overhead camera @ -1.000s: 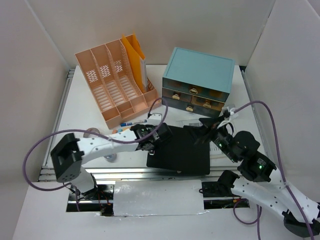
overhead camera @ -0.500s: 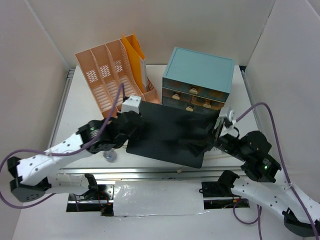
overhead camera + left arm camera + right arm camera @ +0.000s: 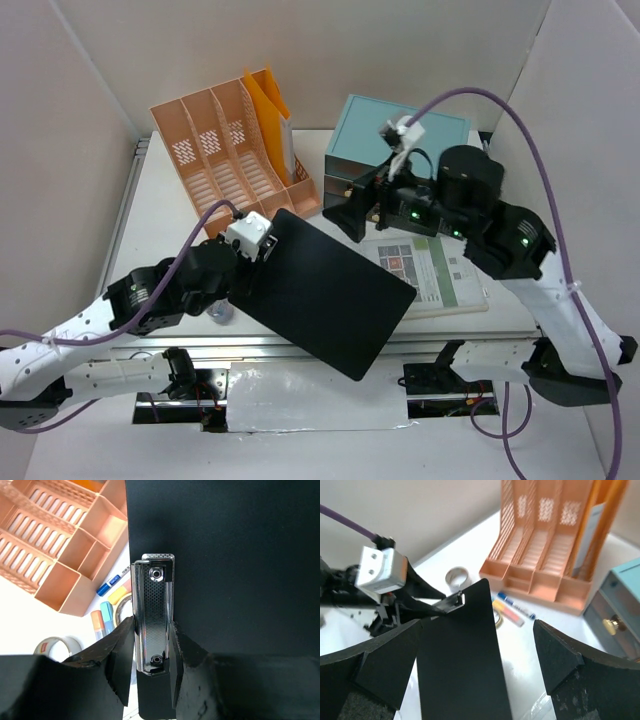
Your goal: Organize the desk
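Desk (image 3: 160, 225), white and walled by panels, is seen beneath both arms as a black clipboard (image 3: 325, 290) is held tilted above its near middle, pinched at the metal clip (image 3: 154, 615) by the left gripper (image 3: 152, 647), presumably for filing in the pink rack (image 3: 225, 165) at back left. The right gripper (image 3: 358, 205) is held wide open and empty near the teal drawers (image 3: 400, 140), seemingly out of the board's way.

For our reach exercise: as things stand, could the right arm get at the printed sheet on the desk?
Probably yes: the right gripper hangs open nearby, and the lifted clipboard leaves the printed sheet mostly bare.
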